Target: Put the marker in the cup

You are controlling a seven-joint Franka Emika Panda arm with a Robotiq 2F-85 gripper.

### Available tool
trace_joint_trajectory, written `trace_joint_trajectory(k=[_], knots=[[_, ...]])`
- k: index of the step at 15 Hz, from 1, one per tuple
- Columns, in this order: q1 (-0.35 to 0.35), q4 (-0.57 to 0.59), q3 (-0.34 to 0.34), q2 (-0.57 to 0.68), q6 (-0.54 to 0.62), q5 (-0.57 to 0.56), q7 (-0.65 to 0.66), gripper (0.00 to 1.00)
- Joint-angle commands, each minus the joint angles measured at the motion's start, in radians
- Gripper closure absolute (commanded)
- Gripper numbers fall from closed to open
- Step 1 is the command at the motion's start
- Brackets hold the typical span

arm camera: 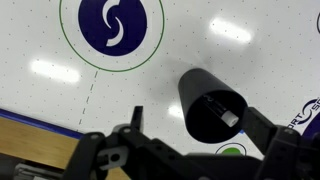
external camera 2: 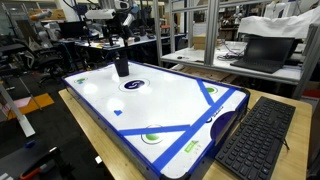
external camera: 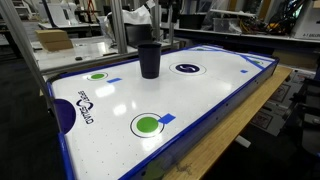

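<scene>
Although the marker cannot be made out there, the cup (external camera: 149, 59) is seen in an exterior view upright near the table's (external camera: 215, 105) far edge, with open surface around it. In an exterior view the cup (external camera 2: 120, 67) is shown small and far. In the wrist view the gripper (arm camera: 198, 128), cut off below, is spread above the cup (arm camera: 208, 103); a pale bit (arm camera: 230, 117) inside cannot be identified.

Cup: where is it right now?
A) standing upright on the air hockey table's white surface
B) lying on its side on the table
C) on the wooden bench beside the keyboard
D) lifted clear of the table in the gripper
A: in both exterior views the cup stands upright, rim up, on the white surface of the air hockey table, and the wrist view looks down into its open mouth.
</scene>
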Motion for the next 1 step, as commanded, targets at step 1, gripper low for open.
trace_joint_trajectory(k=[1], knots=[[0.015, 0.022, -0.019, -0.023, -0.107, 0.008, 0.041, 0.00]])
